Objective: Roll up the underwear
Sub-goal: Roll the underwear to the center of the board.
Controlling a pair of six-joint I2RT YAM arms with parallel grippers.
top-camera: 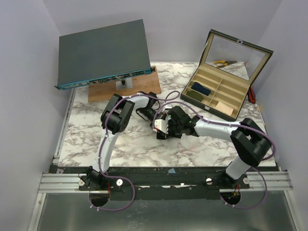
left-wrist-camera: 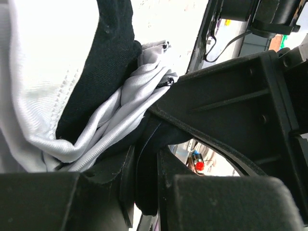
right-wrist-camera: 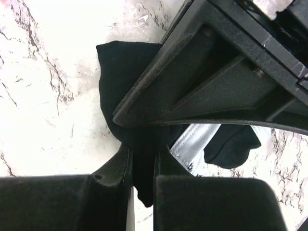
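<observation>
Rolling is looking far from done, as far as I can judge. The soft black cloth underwear [right-wrist-camera: 120, 77] is lying in a bunched heap on the white marble table [top-camera: 96, 139], about midway between the left and right edges and well apart from all of them. It is not looking like a neat roll. In the left wrist view its shiny white band [left-wrist-camera: 125, 101] is hanging in loose folds next to the black cloth. In the right wrist view a black flap is spreading flat on the table.

The left gripper [left-wrist-camera: 147, 168] is pinching black cloth, with its two fingers sitting close together on it. The right gripper [right-wrist-camera: 143, 166] is doing the same, squeezing a fold of the black cloth between its fingers. The two grippers are crowding right up against each other, and each one is filling a big part of the other's camera view.

I am thinking most of the job is waiting to be done. The cloth is needing to be turned over itself into one tight little roll, and then let go. The grippers are hiding the middle of the heap, so I cannot tell if any turns are already in there.
</observation>
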